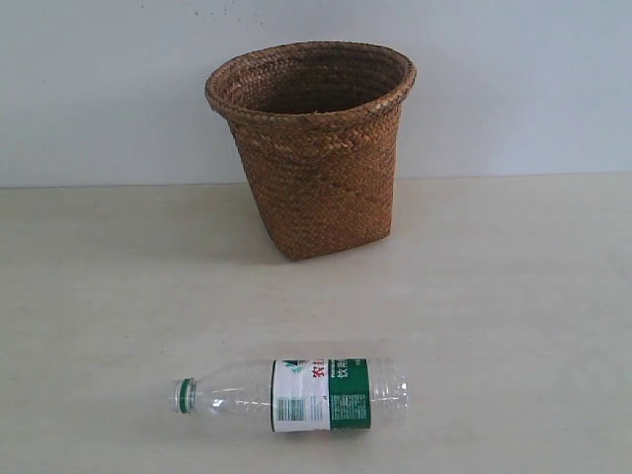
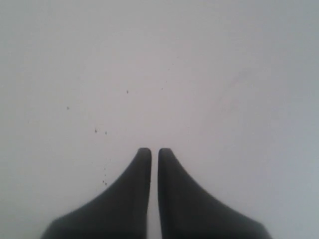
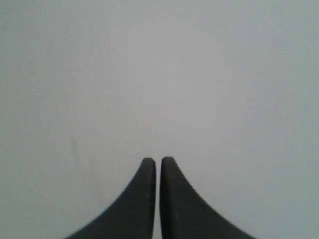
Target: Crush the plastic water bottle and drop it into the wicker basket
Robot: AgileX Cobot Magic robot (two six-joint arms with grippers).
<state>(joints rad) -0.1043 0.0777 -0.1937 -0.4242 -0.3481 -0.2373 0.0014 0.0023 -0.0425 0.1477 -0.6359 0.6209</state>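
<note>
- I see the plastic water bottle [image 1: 296, 395], clear, ribbed and uncrushed, lying sideways on the bench [image 1: 513, 296], apart from the wicker basket [image 1: 316, 188].
- Label: green-and-white; red characters illegible.
- Left end effector [image 2: 154, 152] and right end effector [image 3: 158, 162]: narrow, empty; I cannot tell where the bottle lies relative to them.

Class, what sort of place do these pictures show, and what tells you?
Probably a test bench, not a home: a plain pale tabletop against a blank white wall, bearing a brown woven wicker basket and a clear, green-labelled plastic water bottle lying on its side.

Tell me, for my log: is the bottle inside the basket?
No, the plastic water bottle lies on its side on the table, outside the wicker basket.
</note>
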